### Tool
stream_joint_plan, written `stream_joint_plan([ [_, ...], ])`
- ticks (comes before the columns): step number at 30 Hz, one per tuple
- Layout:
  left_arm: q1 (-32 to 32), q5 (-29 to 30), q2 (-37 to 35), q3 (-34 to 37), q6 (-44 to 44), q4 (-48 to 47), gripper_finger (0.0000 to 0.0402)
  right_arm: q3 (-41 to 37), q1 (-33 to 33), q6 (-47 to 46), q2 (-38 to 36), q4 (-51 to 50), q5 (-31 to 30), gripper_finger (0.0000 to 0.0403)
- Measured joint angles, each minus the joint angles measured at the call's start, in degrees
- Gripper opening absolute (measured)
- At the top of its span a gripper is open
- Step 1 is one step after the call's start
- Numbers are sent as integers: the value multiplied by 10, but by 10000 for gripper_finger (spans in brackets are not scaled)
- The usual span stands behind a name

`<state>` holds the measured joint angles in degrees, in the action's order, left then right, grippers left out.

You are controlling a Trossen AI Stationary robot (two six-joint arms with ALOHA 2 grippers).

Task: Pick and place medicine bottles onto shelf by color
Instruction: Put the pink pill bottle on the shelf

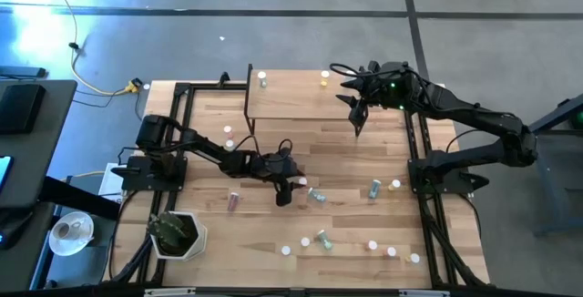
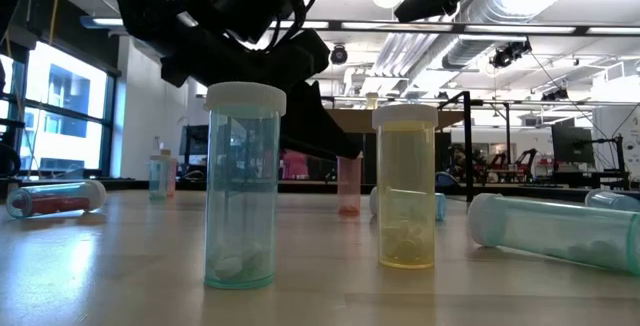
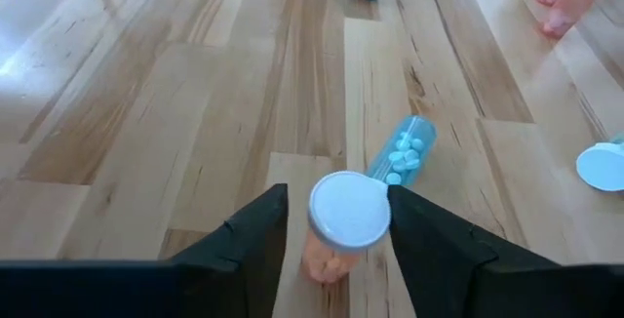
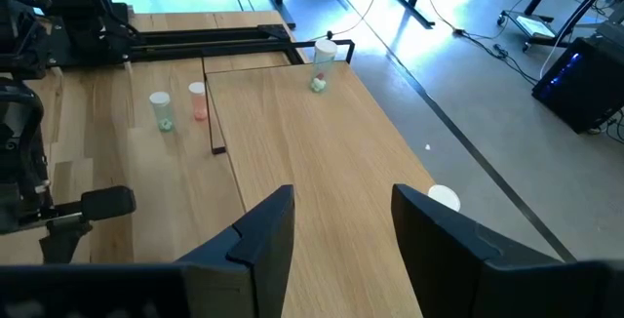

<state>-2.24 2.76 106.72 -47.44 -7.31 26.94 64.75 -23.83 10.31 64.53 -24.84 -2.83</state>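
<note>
Big wooden worktop (image 1: 346, 151), with the small shelf (image 1: 301, 101) at its far side. Left hand (image 3: 336, 235) spread around a standing pink bottle (image 3: 331, 255) mid-worktop. Right hand (image 4: 341, 230) spread, empty, above the shelf. Probably light, hard, slippery plastic; best squeezed low on the body.

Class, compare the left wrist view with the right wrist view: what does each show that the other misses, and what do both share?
Left wrist only: the left tool straddles an upright pink bottle, with a blue bottle lying beyond it. Right wrist only: the open right tool hangs over the shelf, where a green bottle stands. Both show the wooden table.
</note>
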Motion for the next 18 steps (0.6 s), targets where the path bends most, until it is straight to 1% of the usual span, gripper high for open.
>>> stream_joint_plan([
  [5, 0, -2, 0, 0, 0, 0, 123, 0, 0, 0, 0, 0, 0, 165],
  [8, 0, -2, 0, 0, 0, 0, 111, 0, 0, 0, 0, 0, 0, 165],
  [18, -2, -2, -4, 0, 0, 2, 116, 0, 0, 0, 0, 0, 0, 165],
])
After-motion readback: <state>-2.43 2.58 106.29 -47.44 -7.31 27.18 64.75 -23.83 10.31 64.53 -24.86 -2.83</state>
